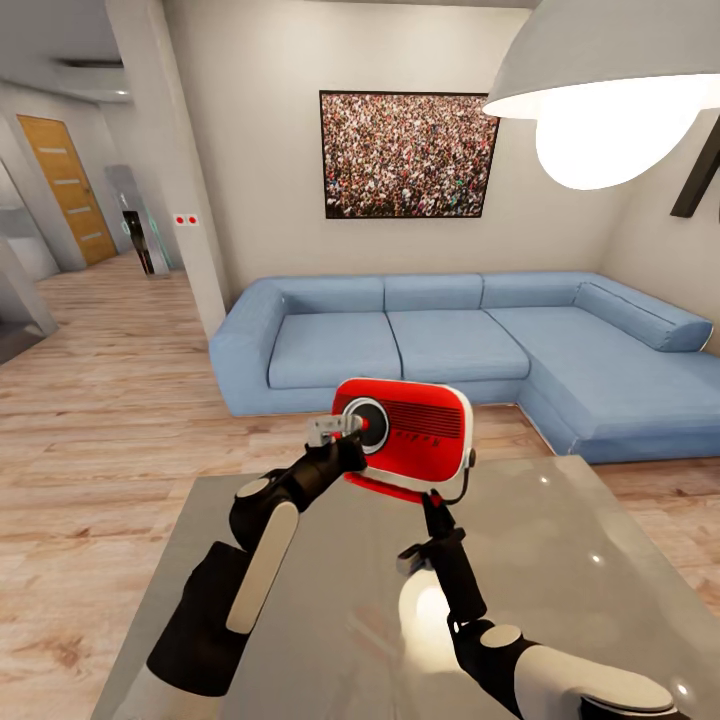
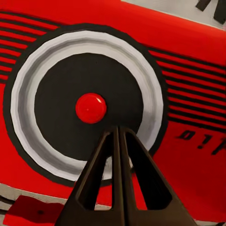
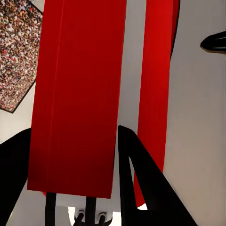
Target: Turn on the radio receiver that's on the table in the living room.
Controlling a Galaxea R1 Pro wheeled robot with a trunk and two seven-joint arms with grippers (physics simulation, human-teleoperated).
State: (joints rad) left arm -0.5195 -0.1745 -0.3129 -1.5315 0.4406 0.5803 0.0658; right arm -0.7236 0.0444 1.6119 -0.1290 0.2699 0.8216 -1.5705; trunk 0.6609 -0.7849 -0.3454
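You are holding the small red radio receiver with the white-silver edge band (image 1: 403, 437) up above the glossy grey desk (image 1: 560, 560), lifted clear of its top, in front of the blue L-shaped sofa (image 1: 450, 345).

Your right hand (image 1: 432, 500) is coming in from underneath; in the right wrist view its dark fingers (image 3: 141, 179) are standing either side of the red carrying handle, below the radio's body. Judging from this, you are using it as a stand, keeping the face turned toward the other arm.

Your left hand (image 1: 340, 432) is reaching at the round black dial with its white ring (image 2: 87, 106). Its two fingers (image 2: 117, 179) are pressed together into one point, aimed just below the small red button (image 2: 91, 108) at the dial's centre. Whether the tip is touching the face, you cannot tell from here.

Likely reason for the closed fingers: a single firm tip for pressing. The button is looking unpressed, so the switching-on is probably not yet done.
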